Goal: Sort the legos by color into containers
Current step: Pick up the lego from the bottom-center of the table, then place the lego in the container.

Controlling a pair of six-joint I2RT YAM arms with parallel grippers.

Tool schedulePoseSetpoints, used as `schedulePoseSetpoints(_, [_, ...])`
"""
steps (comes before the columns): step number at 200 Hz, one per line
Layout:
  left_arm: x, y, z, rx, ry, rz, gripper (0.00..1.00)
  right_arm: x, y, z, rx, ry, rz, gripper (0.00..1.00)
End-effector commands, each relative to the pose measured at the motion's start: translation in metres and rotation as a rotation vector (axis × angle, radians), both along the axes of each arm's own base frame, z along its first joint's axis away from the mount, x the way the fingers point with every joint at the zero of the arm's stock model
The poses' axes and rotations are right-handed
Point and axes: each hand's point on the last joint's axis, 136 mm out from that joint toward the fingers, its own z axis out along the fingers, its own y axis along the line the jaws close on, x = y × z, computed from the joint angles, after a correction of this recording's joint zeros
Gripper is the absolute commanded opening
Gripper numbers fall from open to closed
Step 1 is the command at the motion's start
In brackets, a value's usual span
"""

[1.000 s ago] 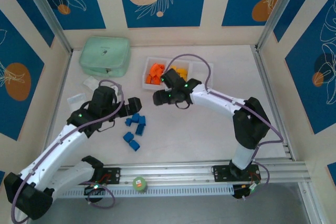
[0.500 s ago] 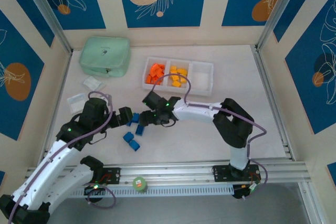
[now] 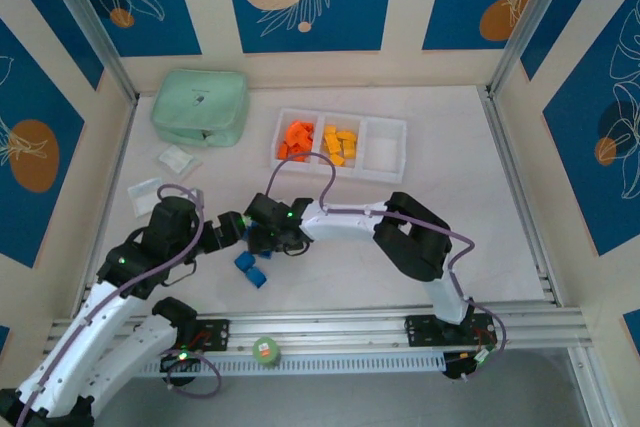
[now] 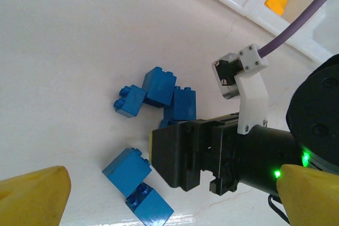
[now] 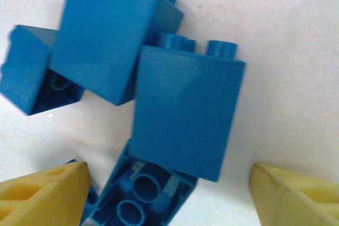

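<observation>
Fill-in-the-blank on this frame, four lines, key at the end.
1. The loose legos on the table are all ____.
2. In the white tray, the left compartment's bricks are ____.
3. The tray's right compartment is ____.
4. Over the loose pile, the right claw stands ____.
Missing words: blue; orange; empty; open.

**Top external:** fixed above and behind the arm bases, looking down on the whole table. **Left wrist:** low and oblique, near the blue legos. **Right wrist:** very close over that same cluster, seemingly straight down and slightly blurred; all three views share it.
</observation>
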Motion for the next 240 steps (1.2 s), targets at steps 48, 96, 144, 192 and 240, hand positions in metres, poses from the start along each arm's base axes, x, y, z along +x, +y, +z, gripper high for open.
schedulePoseSetpoints(48, [-0.005,0.006,-0.009,-0.002,0.033,0.038,0.99,-0.009,-0.032,0.001,-0.143,-0.048,-0.022,0.60])
schedulePoseSetpoints(96, [-0.004,0.004,-0.005,-0.019,0.024,0.034,0.99,-0.009,-0.024,-0.005,-0.152,-0.053,0.036,0.42])
schedulePoseSetpoints(144, [-0.001,-0.003,-0.002,-0.040,0.025,0.014,0.99,-0.010,-0.027,0.026,-0.080,-0.096,0.058,0.32])
schedulePoseSetpoints(192, [0.004,-0.022,0.003,-0.108,0.007,-0.058,0.99,0.003,-0.072,0.067,-0.007,-0.153,0.004,0.31])
schedulePoseSetpoints(240, [0.012,-0.042,0.001,-0.169,-0.011,-0.096,0.99,0.040,-0.145,0.104,0.022,-0.211,-0.117,0.31])
